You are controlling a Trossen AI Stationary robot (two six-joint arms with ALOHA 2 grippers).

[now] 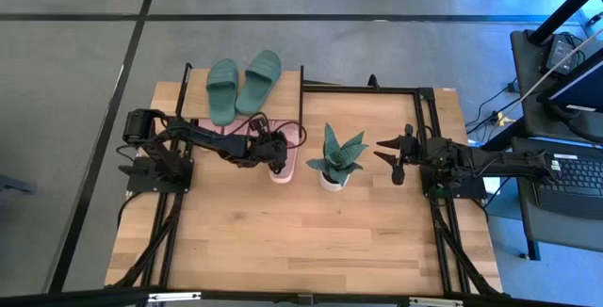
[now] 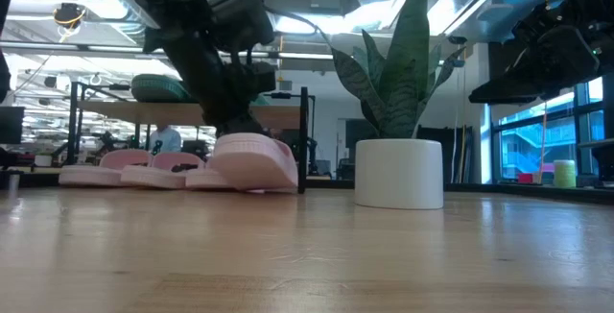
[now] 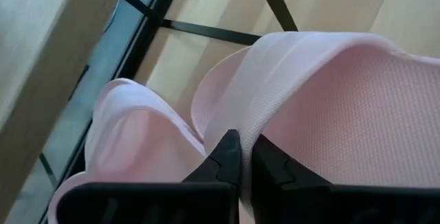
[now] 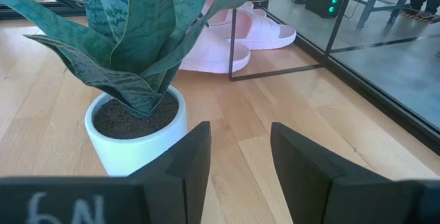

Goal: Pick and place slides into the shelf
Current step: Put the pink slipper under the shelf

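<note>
A pale pink slide (image 1: 286, 159) lies at the shelf's right end, and my left gripper (image 1: 274, 153) is shut on it. In the low view this slide (image 2: 253, 162) sits tilted at the shelf's right legs. Two dark green slides (image 1: 243, 85) lie on the shelf's top board. More pink slides (image 2: 129, 171) rest under that board. My right gripper (image 1: 394, 154) waits open at the table's right, right of the potted plant (image 1: 335, 161). My left gripper pinches the edge of the pink slide's wide strap (image 3: 230, 117) between its two shut fingers (image 3: 227, 157). The fingers slant down from the table's left. The slide is tilted. Whether its lower edge (image 2: 259, 188) rests on the table, I cannot tell.
The potted plant (image 2: 398, 155) in its white pot stands mid-table, close to the right of the held slide. Black frame rails (image 1: 424, 156) run along the table's left and right sides. Bare wood (image 1: 301, 241) spreads toward the near edge.
</note>
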